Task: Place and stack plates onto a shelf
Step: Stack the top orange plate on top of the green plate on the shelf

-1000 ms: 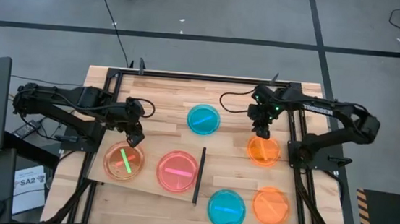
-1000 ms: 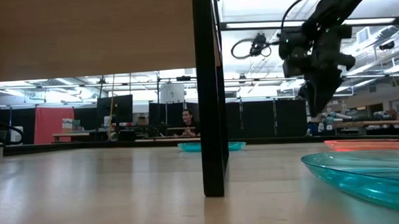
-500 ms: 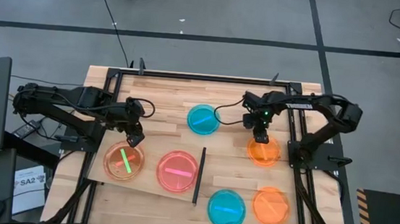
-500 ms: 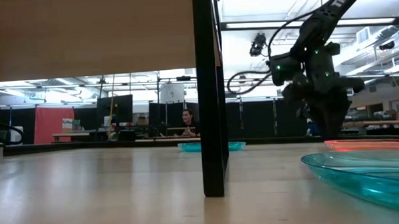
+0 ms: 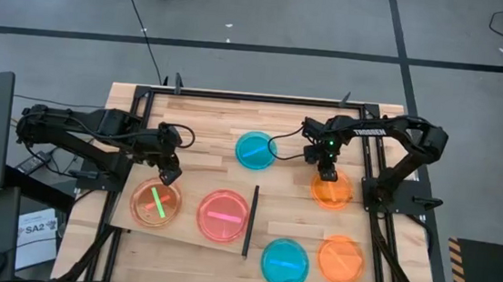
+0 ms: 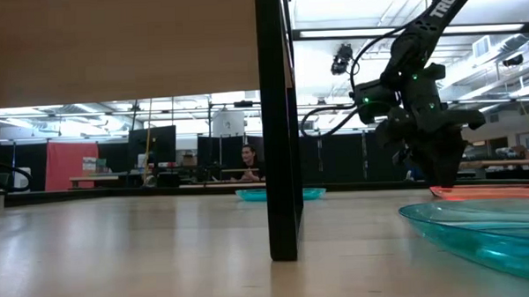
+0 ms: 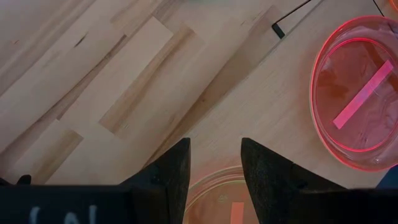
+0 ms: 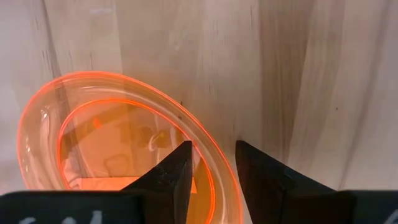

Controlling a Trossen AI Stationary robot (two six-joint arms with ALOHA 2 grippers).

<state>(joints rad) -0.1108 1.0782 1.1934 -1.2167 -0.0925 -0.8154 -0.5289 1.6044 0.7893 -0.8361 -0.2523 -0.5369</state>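
My right gripper (image 5: 326, 172) is open, pointing down at the far rim of an orange plate (image 5: 331, 191) that lies flat on the tabletop. It also shows in the low view (image 6: 444, 173). My left gripper (image 5: 169, 172) is open well above the far rim of an orange-tinted plate with a green strip (image 5: 157, 202). That plate lies on the pale shelf panel (image 5: 184, 234) beside a pink plate (image 5: 223, 215). The shelf's black strip (image 5: 250, 220) stands at its right edge. My right gripper comes from above with one finger inside and one outside the orange plate's far rim (image 8: 210, 160). Whether the fingers touch the rim I cannot tell. The plate lies flat on the table.
A blue plate (image 5: 256, 151) lies at the far middle of the table. Another blue plate (image 5: 285, 263) and a second orange plate (image 5: 341, 259) lie near the front right. Black frame rails (image 5: 377, 216) run along the table's sides. A person sits in the room beyond (image 6: 247, 158).
My right gripper has swung a little toward the table's near edge and gone down, from above the table to the far rim of the orange plate. Its fingers now straddle that rim. The plates have kept still.
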